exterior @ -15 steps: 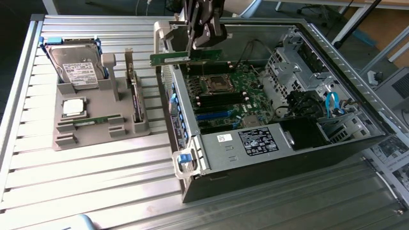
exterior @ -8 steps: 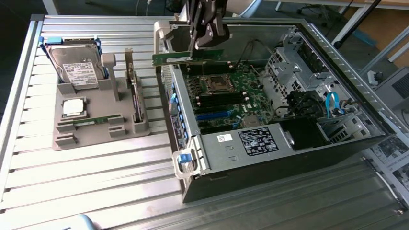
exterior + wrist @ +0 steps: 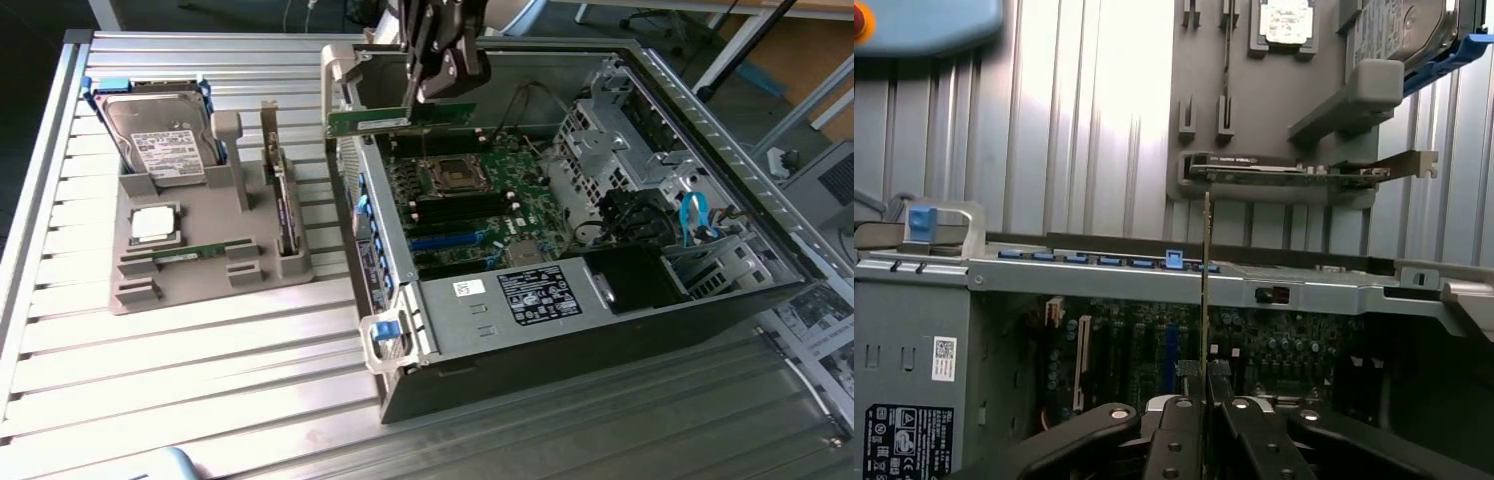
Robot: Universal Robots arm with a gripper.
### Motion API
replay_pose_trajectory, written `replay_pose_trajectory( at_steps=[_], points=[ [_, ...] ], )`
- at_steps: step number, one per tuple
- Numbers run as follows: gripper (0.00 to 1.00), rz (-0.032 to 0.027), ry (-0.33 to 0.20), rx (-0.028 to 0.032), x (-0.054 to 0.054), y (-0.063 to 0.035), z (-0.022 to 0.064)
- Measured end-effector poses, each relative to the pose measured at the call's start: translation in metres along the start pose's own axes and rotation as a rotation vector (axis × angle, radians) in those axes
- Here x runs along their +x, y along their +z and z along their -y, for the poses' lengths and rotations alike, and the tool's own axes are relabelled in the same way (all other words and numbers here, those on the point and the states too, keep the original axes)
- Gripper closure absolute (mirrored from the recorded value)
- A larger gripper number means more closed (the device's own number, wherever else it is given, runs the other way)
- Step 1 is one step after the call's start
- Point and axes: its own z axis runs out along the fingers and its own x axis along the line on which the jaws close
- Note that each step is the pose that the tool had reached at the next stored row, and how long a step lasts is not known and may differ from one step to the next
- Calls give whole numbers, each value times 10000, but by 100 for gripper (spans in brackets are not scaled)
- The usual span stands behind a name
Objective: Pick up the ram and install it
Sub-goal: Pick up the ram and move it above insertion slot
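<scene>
Ram (image 3: 400, 120), a green stick, is clamped in the hand (image 3: 447, 95) by its upper long edge, likely so that the contact edge hangs free and faces down. It hangs level over the far end of the motherboard (image 3: 474, 190) in the open computer case (image 3: 587, 330). At the exterior view's left, the grey holder (image 3: 200, 285) stands on the surface (image 3: 200, 380).

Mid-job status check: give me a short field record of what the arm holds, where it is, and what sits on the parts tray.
gripper: fingers shut on the ram
ram: green stick, in the air over the computer case
computer case: open, motherboard exposed
ram installed: not yet
parts tray: holds hard drive, processor chip, expansion card
</scene>
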Motion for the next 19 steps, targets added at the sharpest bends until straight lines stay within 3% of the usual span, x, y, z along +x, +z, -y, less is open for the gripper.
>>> replay_pose_trajectory(
  at_steps=[19],
  points=[
    [87,-1,0,0,11,-5,146]
  ],
)
